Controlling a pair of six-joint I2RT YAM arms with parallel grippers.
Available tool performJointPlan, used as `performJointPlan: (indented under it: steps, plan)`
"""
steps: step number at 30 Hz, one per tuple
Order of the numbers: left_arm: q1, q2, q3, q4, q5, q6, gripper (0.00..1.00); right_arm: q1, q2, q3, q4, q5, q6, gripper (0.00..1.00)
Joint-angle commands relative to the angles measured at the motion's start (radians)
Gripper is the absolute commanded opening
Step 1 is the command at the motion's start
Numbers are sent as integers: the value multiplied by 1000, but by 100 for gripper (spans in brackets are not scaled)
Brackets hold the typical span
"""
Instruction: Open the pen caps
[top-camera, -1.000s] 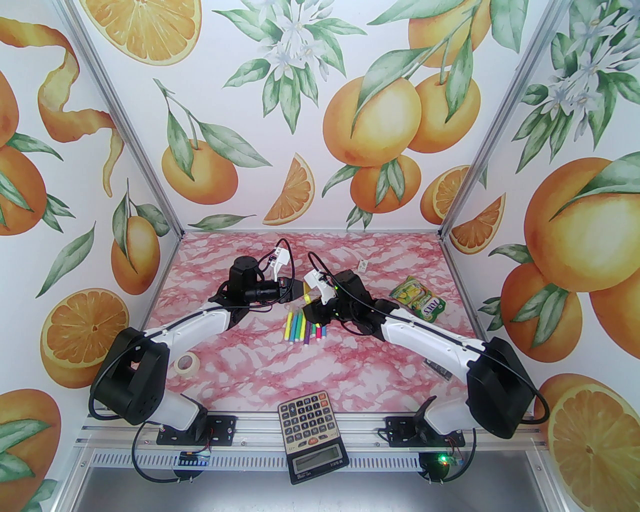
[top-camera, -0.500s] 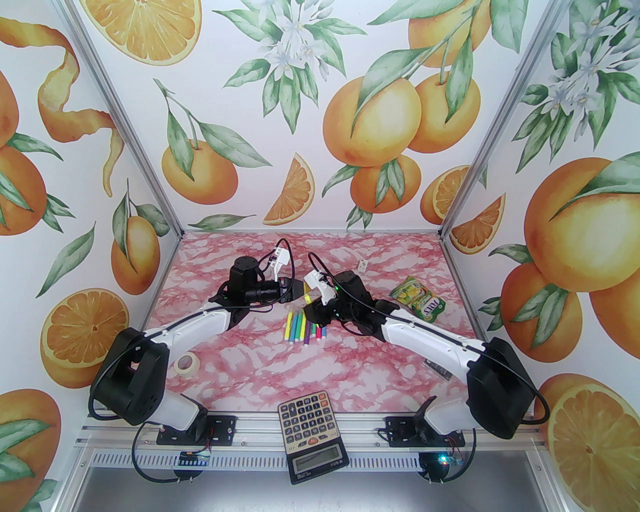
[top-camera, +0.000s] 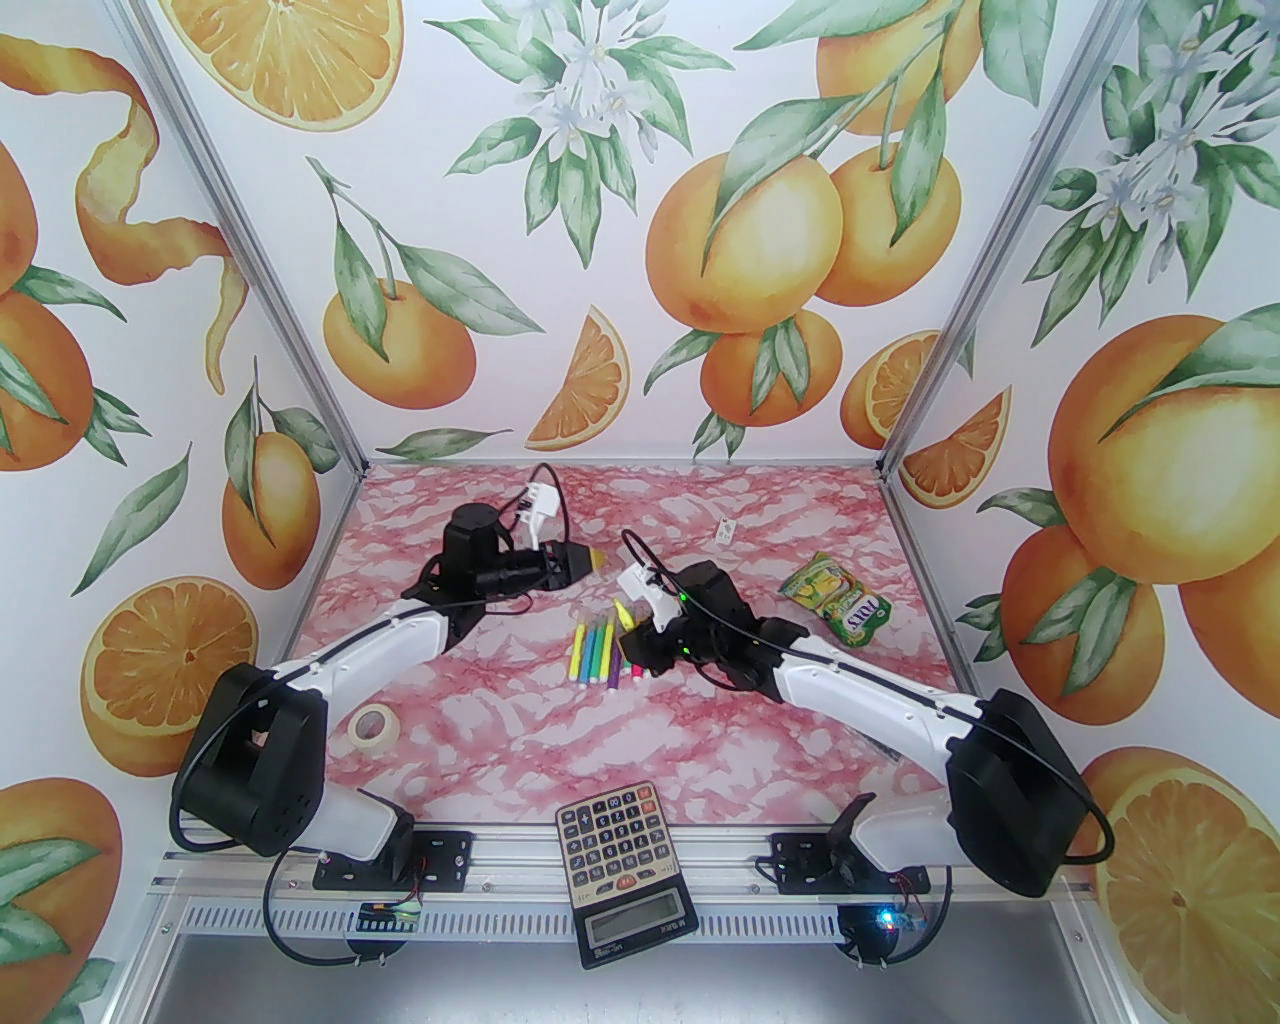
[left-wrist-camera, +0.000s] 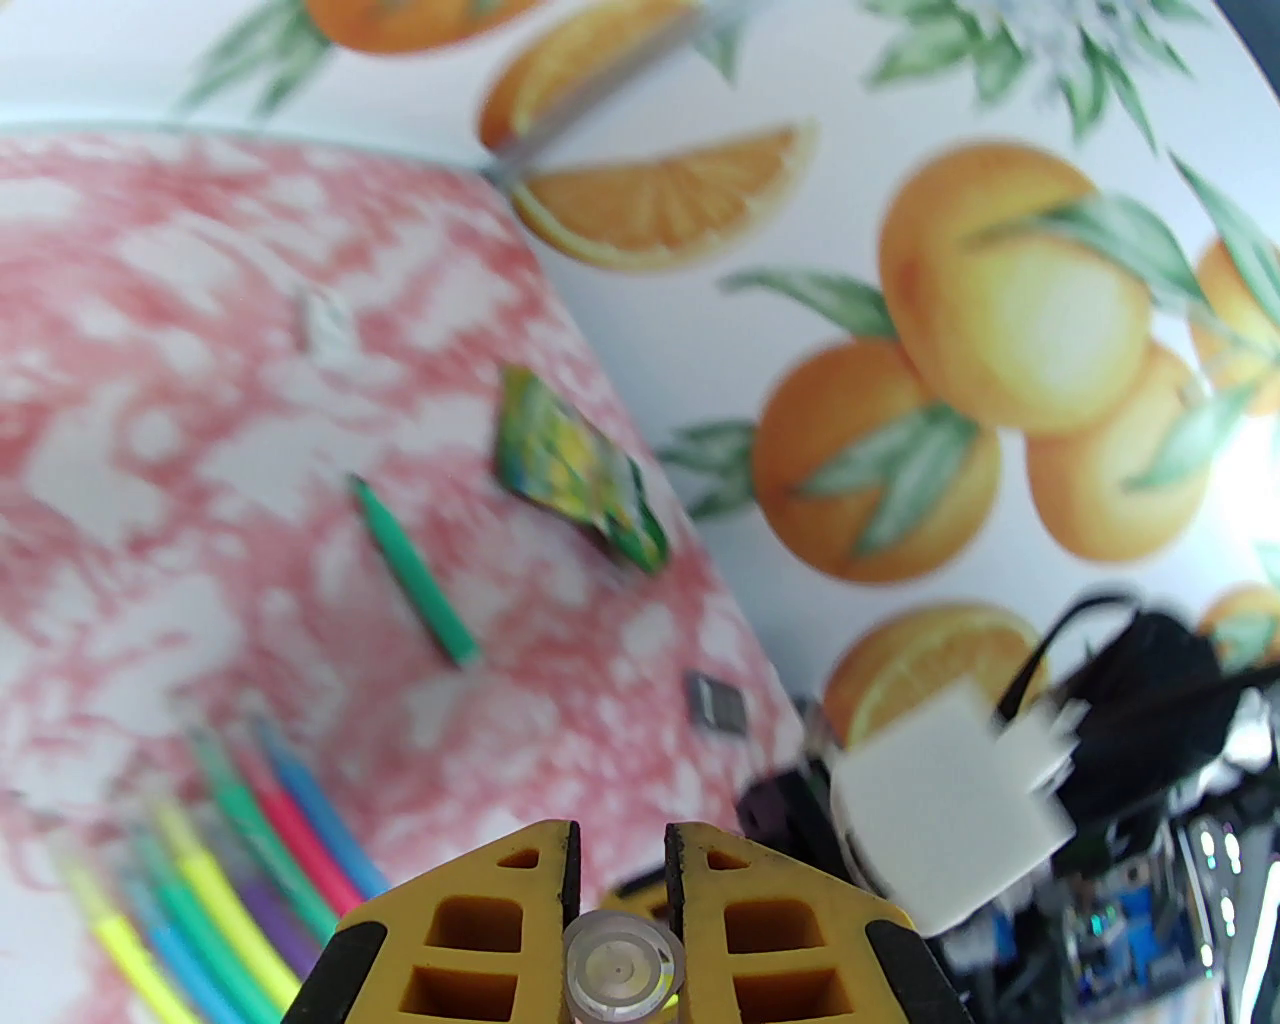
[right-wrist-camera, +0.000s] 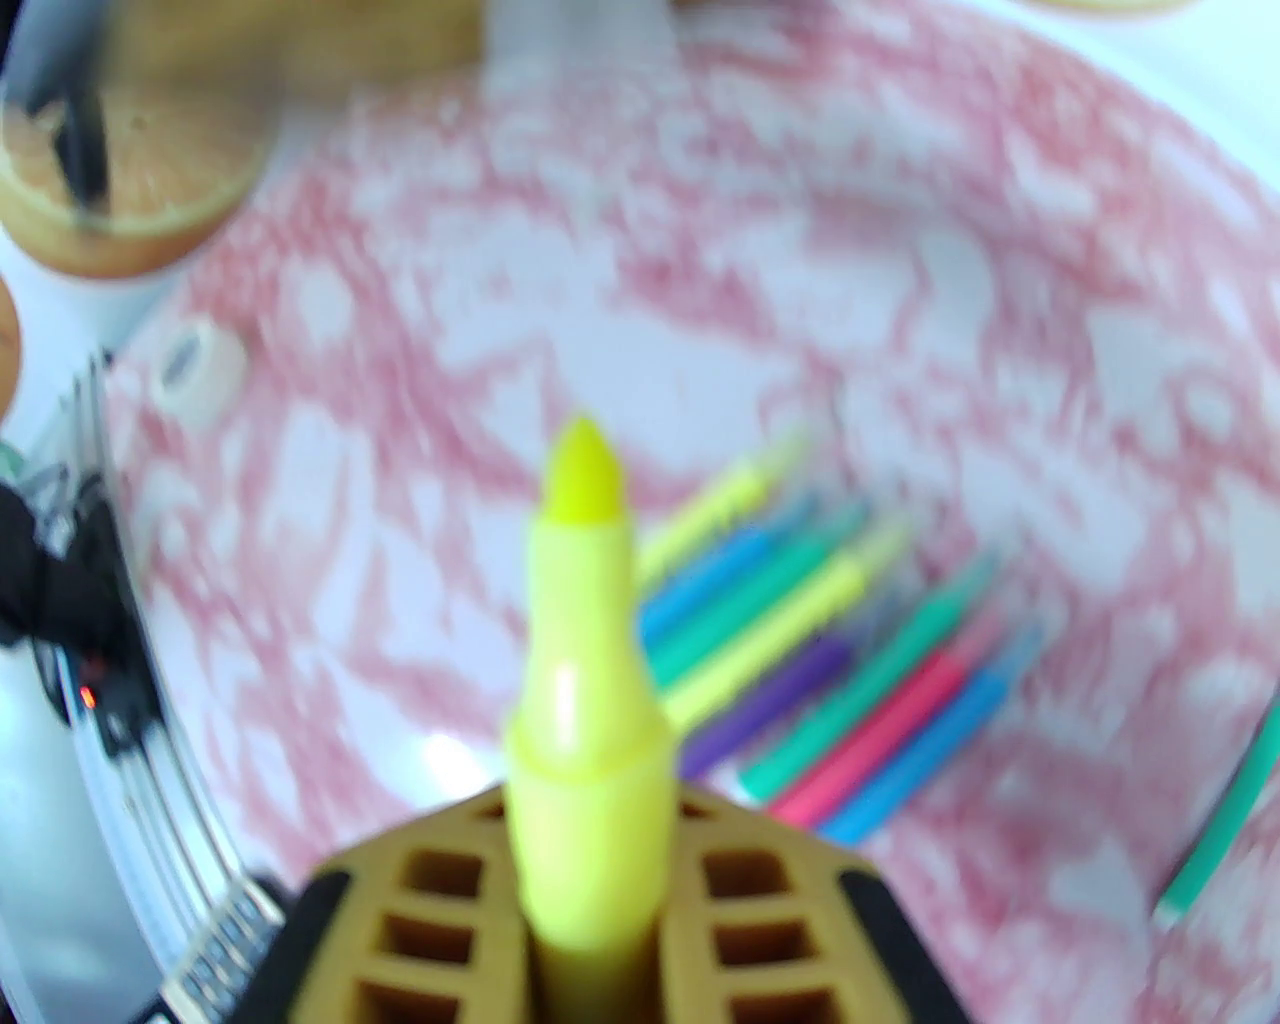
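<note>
The arms have drawn apart since earlier: the left gripper (top-camera: 588, 562), moved left, clamps the small round clear plastic pen cap (left-wrist-camera: 620, 968); the right gripper (top-camera: 630, 618) grips the bare-tipped yellow felt-tip pen (right-wrist-camera: 585, 640) just beside the row of coloured felt-tip pens (top-camera: 603, 655). A green-yellow snack pouch (top-camera: 836, 600) lies well right.
</note>
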Motion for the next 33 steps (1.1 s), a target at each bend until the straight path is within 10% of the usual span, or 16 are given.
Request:
performJointPlan:
  steps: [1,18,33]
  plan:
    - [11,-29,33,4,-23,-22,0,5,-34,-15,-13,24,-28,0]
    - [25,-38,226,-700,-437,401,0,-72,-8,38,-49,290,56,0]
    - [71,105,346,-958,-888,566,0,-225,119,157,-189,527,91,0]
